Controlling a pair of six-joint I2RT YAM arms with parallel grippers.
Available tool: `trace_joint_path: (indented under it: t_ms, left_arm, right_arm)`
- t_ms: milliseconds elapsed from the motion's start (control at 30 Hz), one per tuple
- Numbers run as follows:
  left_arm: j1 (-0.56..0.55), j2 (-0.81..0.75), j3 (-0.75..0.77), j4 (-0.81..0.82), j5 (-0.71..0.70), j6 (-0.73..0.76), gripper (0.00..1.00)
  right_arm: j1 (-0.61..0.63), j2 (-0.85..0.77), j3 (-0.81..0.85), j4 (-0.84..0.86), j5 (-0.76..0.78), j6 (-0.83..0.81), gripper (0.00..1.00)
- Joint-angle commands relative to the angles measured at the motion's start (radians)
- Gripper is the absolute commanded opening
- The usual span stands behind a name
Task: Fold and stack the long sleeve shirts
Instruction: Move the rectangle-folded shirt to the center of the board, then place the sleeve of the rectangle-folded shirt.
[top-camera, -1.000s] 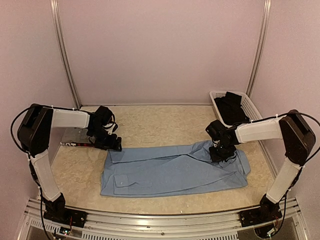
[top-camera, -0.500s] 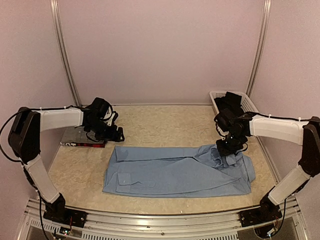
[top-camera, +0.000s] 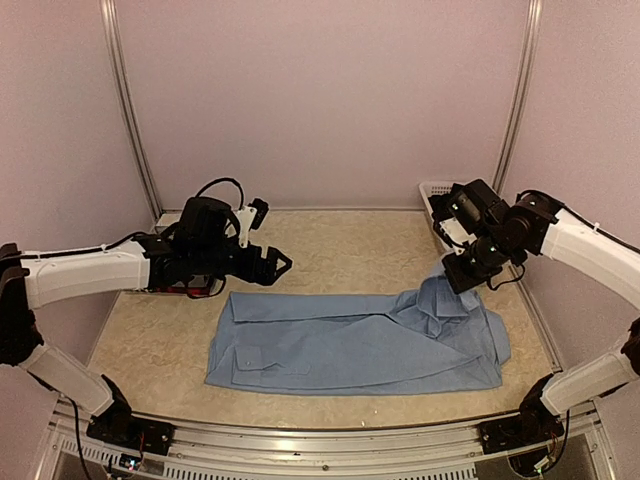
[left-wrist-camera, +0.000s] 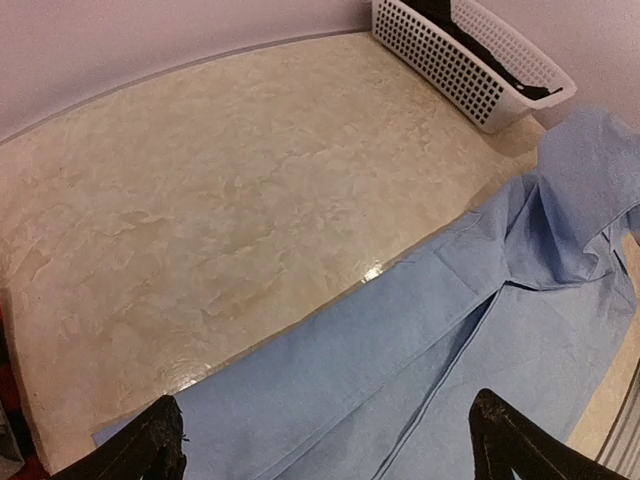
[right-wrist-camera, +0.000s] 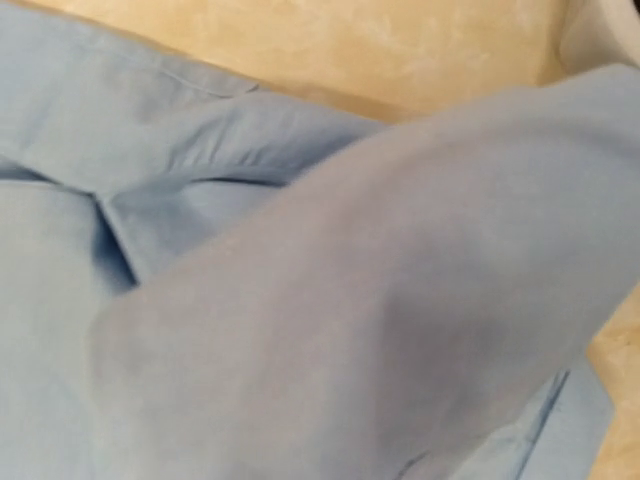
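Top external: blue shirt (top-camera: 340, 345) across the near middle of the counter (top-camera: 340, 240), mostly flat, seemingly folded in along its length. At its right end, pinched and pulled up into a small peak by the right claw (top-camera: 462, 278), closed on the cloth. Mostly blue fabric in the right wrist view. Left claw (top-camera: 272, 266) spread wide, holding nothing, hovering near the far left edge of the shirt. In the left wrist view, both fingertips (left-wrist-camera: 150, 450) well apart above that edge. Basket (top-camera: 430, 190) at the far right, apart from the shirt.

Probably very light and soft, with no stiffness: hangs and drags from any single pinch, so likely to fold crooked if lifted at one point only. Not fragile, not slippery in a pinch, but thin layers easy to miss or to separate. Best to take at edges or corners, through all layers together, one claw at each end of the same edge. Better also to keep the cloth a little stretched while carrying it over.
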Motion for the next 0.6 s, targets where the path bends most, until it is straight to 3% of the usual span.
trace_joint_path:
  t_ms: [0, 300, 467, 567]
  left_arm:
    - [-0.095, -0.022, -0.041, 0.236, -0.007, 0.043, 0.94]
    - [-0.189, 0.026, -0.004, 0.260, -0.061, 0.061, 0.94]
    - [-0.188, -0.023, -0.045, 0.236, -0.196, 0.047, 0.94]
    - [-0.189, -0.049, -0.083, 0.244, -0.206, 0.056, 0.94]
  right_arm:
    - [0.019, -0.067, 0.081, -0.103, -0.007, -0.010, 0.00]
    - [0.080, -0.010, 0.129, -0.106, -0.032, -0.078, 0.00]
    - [0.191, 0.093, 0.198, -0.153, 0.109, -0.092, 0.00]
    - [0.218, 0.134, 0.259, -0.209, 0.189, -0.053, 0.00]
